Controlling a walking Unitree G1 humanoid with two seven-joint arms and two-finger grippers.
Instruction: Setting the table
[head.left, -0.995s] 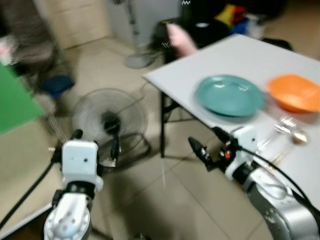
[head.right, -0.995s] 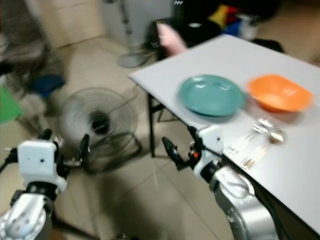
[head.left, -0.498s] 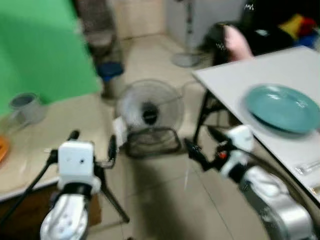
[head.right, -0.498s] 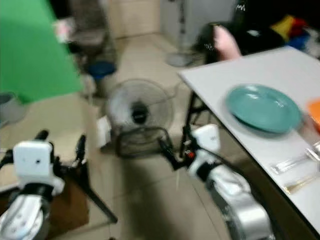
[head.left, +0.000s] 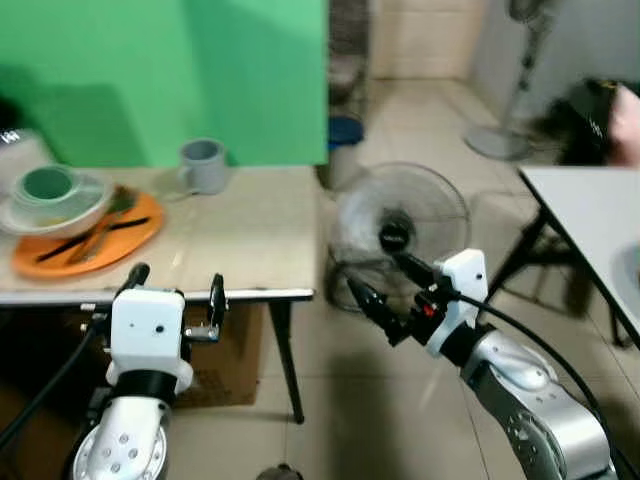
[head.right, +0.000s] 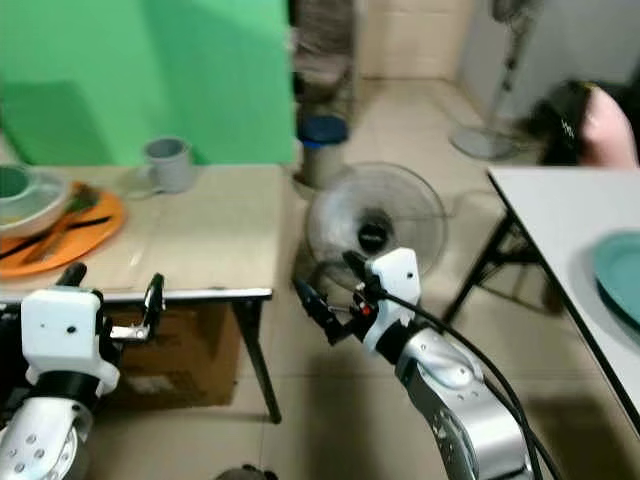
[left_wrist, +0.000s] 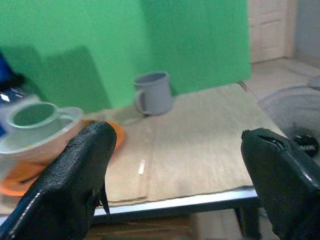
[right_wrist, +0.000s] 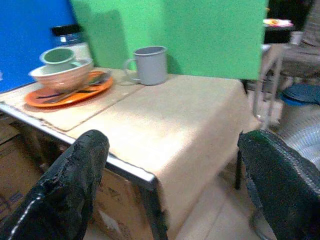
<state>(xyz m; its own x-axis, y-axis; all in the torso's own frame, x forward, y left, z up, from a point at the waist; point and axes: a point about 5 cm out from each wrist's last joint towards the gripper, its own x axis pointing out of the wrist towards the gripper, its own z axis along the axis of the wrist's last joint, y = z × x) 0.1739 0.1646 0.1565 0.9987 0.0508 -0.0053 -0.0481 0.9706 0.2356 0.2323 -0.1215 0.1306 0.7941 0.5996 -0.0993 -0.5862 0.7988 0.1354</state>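
Observation:
A beige table (head.left: 245, 235) stands ahead on my left, in front of a green screen. At its far left an orange plate (head.left: 90, 238) holds dark utensils and a pale bowl (head.left: 55, 212) with a green cup (head.left: 45, 185) in it. A grey mug (head.left: 203, 165) stands apart, to the right of the plate. My left gripper (head.left: 175, 288) hovers open and empty at the table's near edge. Out past the table's right corner, my right gripper (head.left: 385, 288) is open and empty over the floor. Both wrist views look across the table at the mug (left_wrist: 154, 93) and the bowl (right_wrist: 62, 75).
A floor fan (head.left: 400, 225) sits on the tiles just beyond my right gripper. At the right is a white table (head.left: 590, 200) with a teal plate (head.right: 622, 275) at the picture's edge. A cardboard box (head.left: 225, 355) is under the beige table; a blue bucket (head.left: 345, 130) and a pedestal fan (head.left: 500, 140) stand farther back.
The camera has swung left: the white table with the teal plate and orange bowl slid off to the right and the beige table with dishes came into view. Both grippers stay open and empty.

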